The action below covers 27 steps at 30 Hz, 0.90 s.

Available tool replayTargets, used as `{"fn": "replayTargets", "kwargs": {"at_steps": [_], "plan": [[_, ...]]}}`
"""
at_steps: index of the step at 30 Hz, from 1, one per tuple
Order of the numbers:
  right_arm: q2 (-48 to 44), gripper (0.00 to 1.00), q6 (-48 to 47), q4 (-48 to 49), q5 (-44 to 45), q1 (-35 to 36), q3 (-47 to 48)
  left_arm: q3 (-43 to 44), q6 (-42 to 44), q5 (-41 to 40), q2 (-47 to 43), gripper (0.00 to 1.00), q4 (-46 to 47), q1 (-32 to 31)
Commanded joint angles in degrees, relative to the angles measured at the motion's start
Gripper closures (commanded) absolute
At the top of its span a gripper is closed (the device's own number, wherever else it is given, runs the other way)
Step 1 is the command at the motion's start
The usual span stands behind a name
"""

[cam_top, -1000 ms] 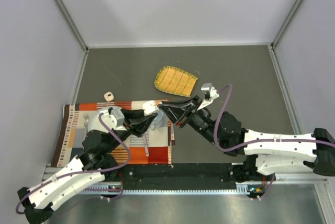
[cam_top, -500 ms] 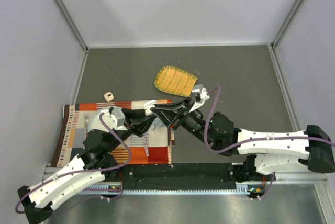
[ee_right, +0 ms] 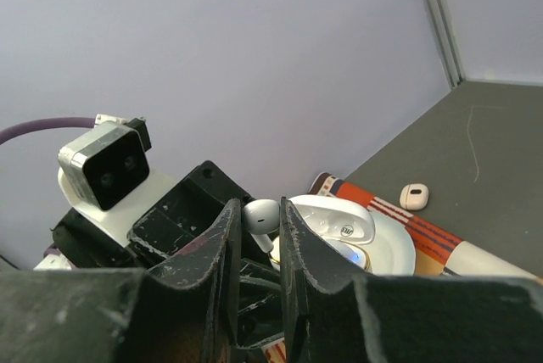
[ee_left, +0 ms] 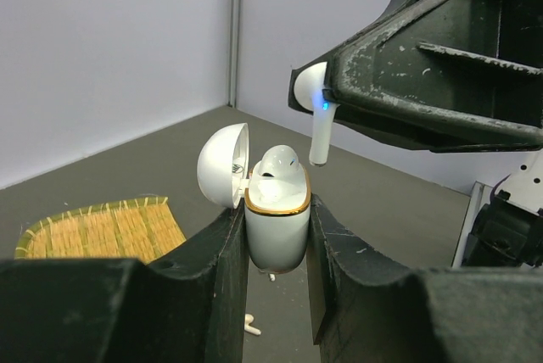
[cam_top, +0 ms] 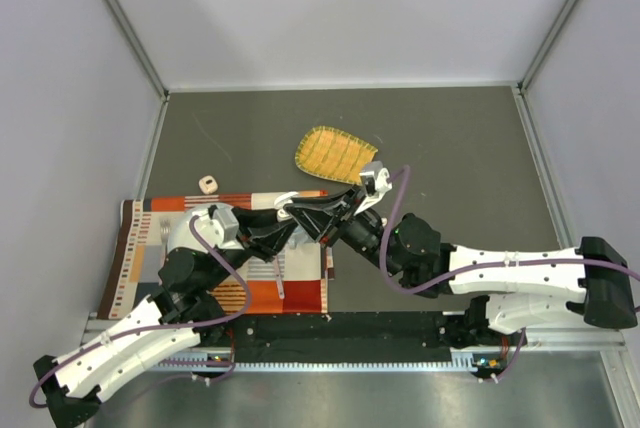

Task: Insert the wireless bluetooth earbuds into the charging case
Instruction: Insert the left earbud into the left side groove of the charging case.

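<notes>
**Earbud held right over the open case**

A white earbud [ee_left: 316,117], blue light lit, is pinched in the right gripper [ee_left: 327,104] just above the charging case [ee_left: 277,223]. The case, lid open, one bud seated, is clamped by the left gripper [ee_left: 276,244]. A woven mat [ee_left: 102,229] is seen behind.

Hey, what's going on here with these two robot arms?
The left gripper holds the open charging case upright above the placemat, with one earbud already seated in it. The right gripper pinches a second earbud just above and beside the case's opening, stem pointing down, not yet inserted. A woven mat and a small white piece lie on the table.
</notes>
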Motion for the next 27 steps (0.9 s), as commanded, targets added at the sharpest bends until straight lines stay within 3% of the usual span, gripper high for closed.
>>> {"fn": "replayTargets", "kwargs": {"at_steps": [1, 27], "plan": [[0.72, 1.0, -1.41, 1.64, 1.62, 0.93, 2.52, 0.4, -0.67, 1.01, -0.85, 1.0, 3.51, 0.09], [4.15, 1.0, -0.62, 1.55, 1.7, 0.93, 3.49, 1.01, -0.67, 1.72, -1.82, 1.0, 2.8, 0.09]]}}
